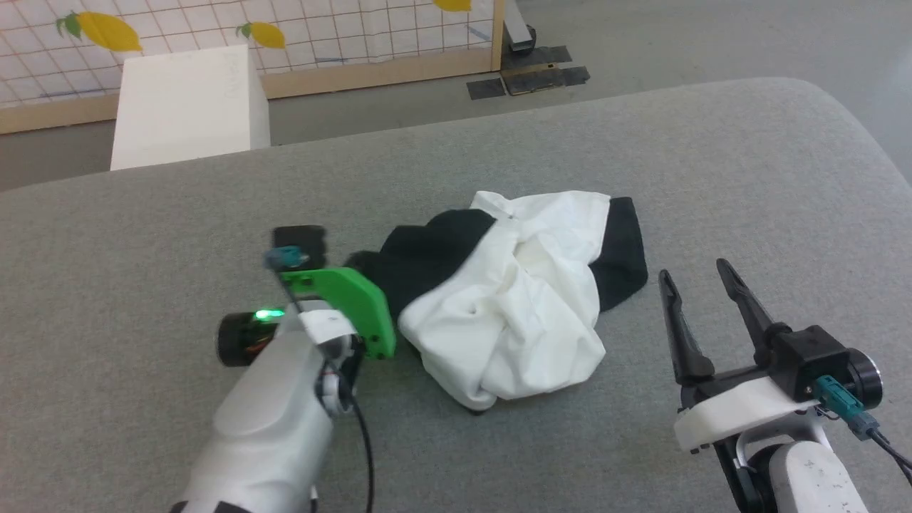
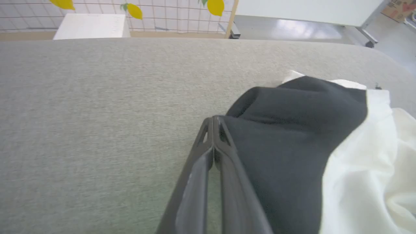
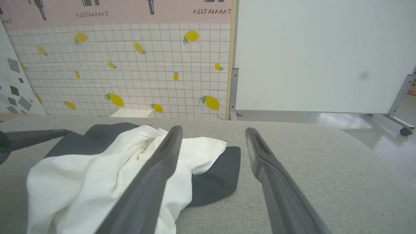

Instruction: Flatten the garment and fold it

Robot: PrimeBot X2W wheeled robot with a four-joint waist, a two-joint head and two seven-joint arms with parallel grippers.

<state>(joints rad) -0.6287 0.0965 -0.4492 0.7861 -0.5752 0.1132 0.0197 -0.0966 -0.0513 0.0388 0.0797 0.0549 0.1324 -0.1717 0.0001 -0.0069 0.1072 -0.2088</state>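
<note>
The garment (image 1: pixel 513 306) lies crumpled in a heap mid-table, its white body bunched between black sleeve parts on the left and right. My left gripper (image 1: pixel 353 265) comes in from the heap's left side. In the left wrist view the left gripper (image 2: pixel 213 119) is shut, its tips meeting right at the edge of the garment's (image 2: pixel 292 136) black sleeve, which runs up to them. To the right of the heap my right gripper (image 1: pixel 693 271) stands open above the cloth-covered table with nothing between its fingers. The right gripper (image 3: pixel 213 130) points past the garment (image 3: pixel 97 175).
The grey padded table (image 1: pixel 142 214) has a rounded far-right corner. A white box (image 1: pixel 189 107) stands on the floor behind it, before a lemon-patterned grid panel (image 1: pixel 320 28). A white board on wheeled legs (image 3: pixel 318 55) stands beyond the table.
</note>
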